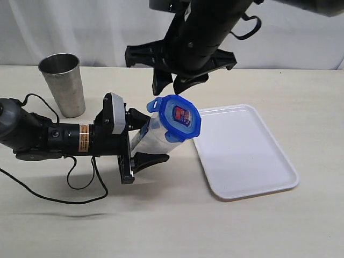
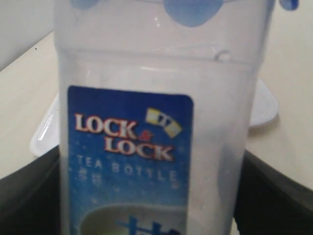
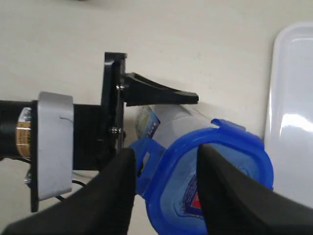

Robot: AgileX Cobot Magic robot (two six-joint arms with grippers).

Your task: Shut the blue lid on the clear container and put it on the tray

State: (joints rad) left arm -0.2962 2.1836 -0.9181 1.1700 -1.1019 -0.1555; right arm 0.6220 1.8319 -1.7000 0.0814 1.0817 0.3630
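Note:
The clear container [image 1: 152, 134] leans toward the tray, and my left gripper [image 1: 144, 138] is shut on its body. Its blue label fills the left wrist view [image 2: 129, 161], with the dark fingers [image 2: 274, 196] at either side. The blue lid [image 1: 181, 117] sits on the container's mouth, red-and-blue sticker facing up, one tab [image 1: 155, 103] sticking outward. My right gripper [image 1: 172, 87] hangs just above the lid and is open. In the right wrist view one finger [image 3: 112, 191] stands beside that tab [image 3: 146, 152] and the other over the lid [image 3: 220, 147]. The white tray [image 1: 252, 156] lies flat to the right.
A steel cup [image 1: 63, 83] stands at the back left of the table. The left arm's black cable [image 1: 80, 183] loops over the table below it. The tray's edge [image 3: 293, 98] lies close beside the lid, and it also shows behind the container [image 2: 264, 105].

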